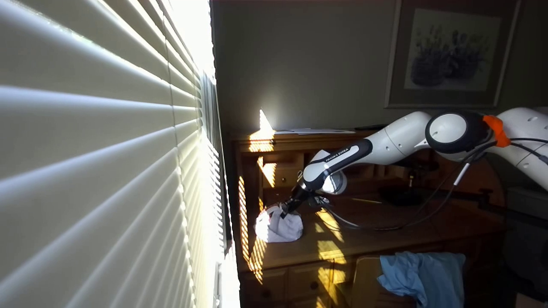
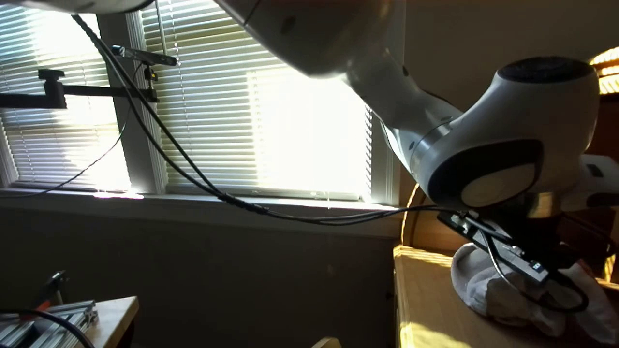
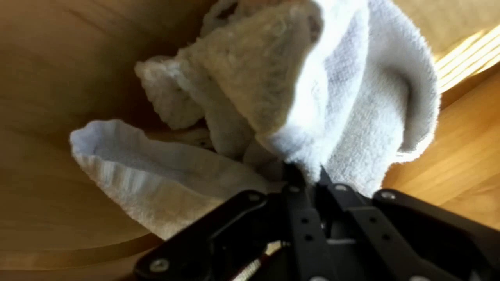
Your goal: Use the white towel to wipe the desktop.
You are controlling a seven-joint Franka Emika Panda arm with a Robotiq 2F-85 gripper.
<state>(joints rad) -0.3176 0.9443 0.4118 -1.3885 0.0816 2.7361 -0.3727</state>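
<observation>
A crumpled white towel rests on the wooden desktop at the window end. My gripper comes down onto it at a slant. In the wrist view the fingers of my gripper are close together, with a fold of the towel pinched between them. The fingertips are hidden in the cloth. Loose towel folds spread to both sides on the desktop. In an exterior view the towel bunches on the desktop, partly hidden by the wrist camera and cable.
Window blinds stand beside the desk. The desk's hutch rises behind the towel, with papers on top. A chair with a blue cloth stands at the desk's front. Arm cables hang over the desktop. Sun stripes fall across it.
</observation>
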